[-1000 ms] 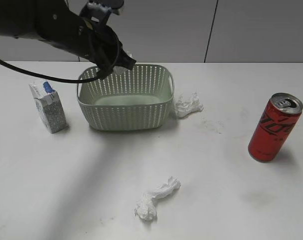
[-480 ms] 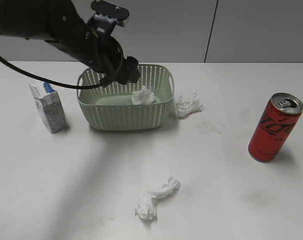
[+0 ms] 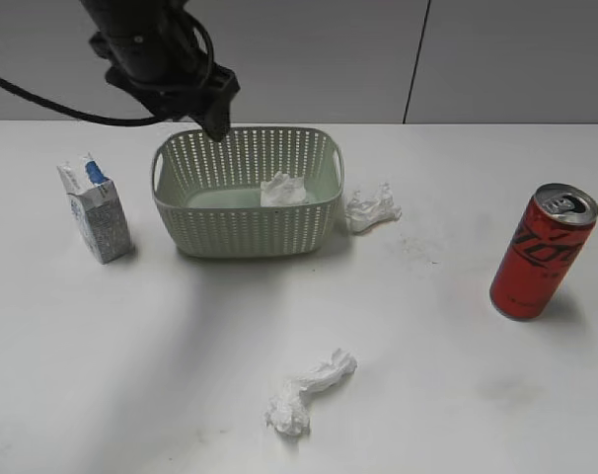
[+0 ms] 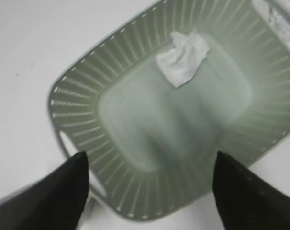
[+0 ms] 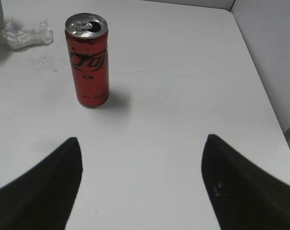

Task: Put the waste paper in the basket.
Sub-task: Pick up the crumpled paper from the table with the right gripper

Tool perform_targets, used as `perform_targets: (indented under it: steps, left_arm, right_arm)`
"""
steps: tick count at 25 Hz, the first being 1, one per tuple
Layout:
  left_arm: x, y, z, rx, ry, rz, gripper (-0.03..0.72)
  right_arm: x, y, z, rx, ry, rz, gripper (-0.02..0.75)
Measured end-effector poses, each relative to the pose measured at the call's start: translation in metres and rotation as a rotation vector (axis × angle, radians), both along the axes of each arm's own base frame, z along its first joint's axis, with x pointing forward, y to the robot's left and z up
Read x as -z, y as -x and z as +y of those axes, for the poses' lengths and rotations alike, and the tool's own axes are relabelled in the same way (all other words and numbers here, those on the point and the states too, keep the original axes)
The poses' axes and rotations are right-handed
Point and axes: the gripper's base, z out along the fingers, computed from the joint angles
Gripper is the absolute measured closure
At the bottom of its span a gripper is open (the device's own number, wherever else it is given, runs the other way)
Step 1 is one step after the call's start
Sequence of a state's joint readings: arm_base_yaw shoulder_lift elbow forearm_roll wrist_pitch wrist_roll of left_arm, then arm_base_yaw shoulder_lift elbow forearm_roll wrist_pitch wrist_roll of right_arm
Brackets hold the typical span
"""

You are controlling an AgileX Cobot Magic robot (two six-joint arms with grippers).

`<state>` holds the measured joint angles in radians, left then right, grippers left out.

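left pincer (image 4: pixel 150 191): spread, empty, hovering above basket (image 4: pixel 87 91)
wad (image 4: pixel 182 60): lying inside basket, right side
twisted wad (image 3: pixel 307 390): lying near, long axis running near-left to far-right
right pincer (image 5: pixel 140 187): spread

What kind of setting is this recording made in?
Most likely a lab or office test bench: a plain white table against bare grey wall panels, with a few staged props on it, namely a green basket, a red soda can and a small carton.
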<state>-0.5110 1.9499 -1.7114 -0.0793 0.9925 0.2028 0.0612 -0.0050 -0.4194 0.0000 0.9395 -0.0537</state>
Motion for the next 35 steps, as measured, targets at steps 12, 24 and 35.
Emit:
perform_targets:
  steps: [12, 24, 35]
  left_arm:
    - [-0.063, 0.008, 0.121, -0.326, -0.012, 0.050, 0.096]
    - [-0.080, 0.121, 0.190, -0.490, 0.028, -0.058, 0.098]
    - [-0.045, 0.248, 0.199, -0.492, 0.093, -0.164, 0.099]
  right_arm:
    - [-0.020, -0.041, 0.017, -0.129, -0.091, 0.131, 0.149]
    - [-0.040, -0.153, 0.042, -0.459, 0.076, 0.381, 0.150]
    - [-0.001, -0.222, 0.144, -0.958, 0.334, 0.522, 0.150]
